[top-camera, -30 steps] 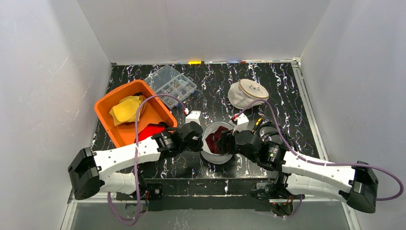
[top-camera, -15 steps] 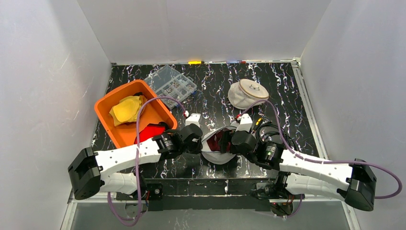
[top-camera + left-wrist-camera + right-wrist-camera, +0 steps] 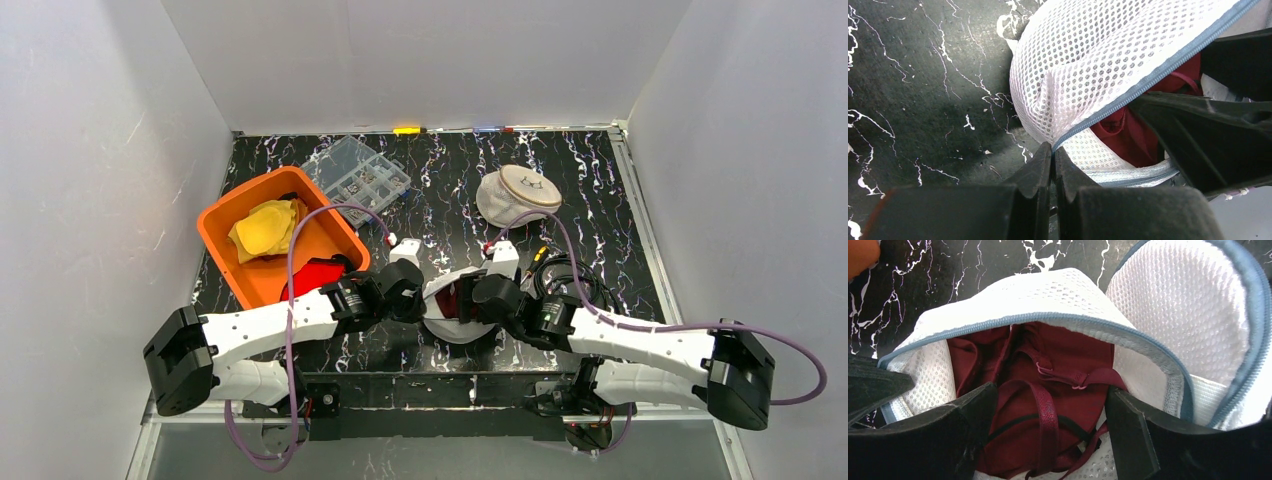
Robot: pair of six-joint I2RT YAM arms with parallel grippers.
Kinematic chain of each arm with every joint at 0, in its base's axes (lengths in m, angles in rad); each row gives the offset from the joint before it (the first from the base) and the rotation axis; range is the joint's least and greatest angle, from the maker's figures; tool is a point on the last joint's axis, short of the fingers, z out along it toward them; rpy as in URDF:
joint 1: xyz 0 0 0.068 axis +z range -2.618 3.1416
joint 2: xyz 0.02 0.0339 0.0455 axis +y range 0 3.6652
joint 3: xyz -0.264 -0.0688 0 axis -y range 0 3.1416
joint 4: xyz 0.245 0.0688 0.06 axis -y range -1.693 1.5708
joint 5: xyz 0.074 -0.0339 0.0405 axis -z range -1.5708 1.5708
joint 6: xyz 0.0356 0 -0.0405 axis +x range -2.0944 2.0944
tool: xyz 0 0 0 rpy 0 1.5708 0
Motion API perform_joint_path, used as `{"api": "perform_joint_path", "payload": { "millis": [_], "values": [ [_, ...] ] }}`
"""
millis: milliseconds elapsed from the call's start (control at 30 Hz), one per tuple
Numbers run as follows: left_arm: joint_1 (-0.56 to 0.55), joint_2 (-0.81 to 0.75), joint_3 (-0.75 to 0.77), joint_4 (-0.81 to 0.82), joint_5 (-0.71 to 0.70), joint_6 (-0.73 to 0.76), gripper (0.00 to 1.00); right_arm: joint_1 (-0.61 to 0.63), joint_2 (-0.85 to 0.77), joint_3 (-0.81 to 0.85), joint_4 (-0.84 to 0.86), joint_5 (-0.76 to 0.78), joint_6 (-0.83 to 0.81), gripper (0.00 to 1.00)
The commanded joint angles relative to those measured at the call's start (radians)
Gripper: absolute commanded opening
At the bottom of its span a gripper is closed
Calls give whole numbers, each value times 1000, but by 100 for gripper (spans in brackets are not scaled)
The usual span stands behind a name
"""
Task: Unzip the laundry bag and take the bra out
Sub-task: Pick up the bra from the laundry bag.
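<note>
A white mesh laundry bag [image 3: 447,330] with a blue-grey zip lies on the black, white-veined tabletop [image 3: 600,200], at the middle of its near edge and between the two arms. The zip is undone and the bag's mouth gapes, with one flap folded back. Inside lies the dark red bra [image 3: 1068,390], its straps and a small pink slider showing in the right wrist view.

The left gripper [image 3: 1053,162] has its fingers pressed together, clamped on the zip edge of the bag on the bag's left side. The right gripper [image 3: 1048,392] has its fingers wide apart and reaches into the bag's mouth, with a finger on either side of the bra. It holds nothing.

Toward the left edge sits an orange plastic tray [image 3: 245,190] holding a crumpled yellow cloth [image 3: 265,225] and a red cloth [image 3: 315,272]. Beyond it, near the far edge, is a clear plastic compartment box [image 3: 358,172]. A second round, white mesh pouch [image 3: 515,193] rests right of centre toward the far edge, well apart from both grippers.
</note>
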Motion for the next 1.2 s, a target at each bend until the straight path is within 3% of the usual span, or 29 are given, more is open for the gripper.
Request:
{"api": "perform_joint_path", "payload": {
  "millis": [0, 200, 500, 900, 1033, 1167],
  "values": [
    [5, 3, -4, 0, 14, 2, 0, -1, 42, 8, 68, -16, 7, 83],
    [5, 13, 0, 14, 32, 2, 0, -1, 109, 23, 105, -44, -5, 63],
    [5, 1, -5, -8, 13, -1, 0, 0, 8, -2, 177, -86, -148, 1],
    [9, -61, 93, -151, -104, 23, 0, 0, -149, 69, 77, -333, -520, 1],
    [29, -59, 138, -181, -125, 55, 0, 1, -151, 117, 55, -477, -587, 1],
    [44, -34, 163, -189, -123, 78, 0, 0, -165, 138, 80, -514, -594, 1]
  ]
}}
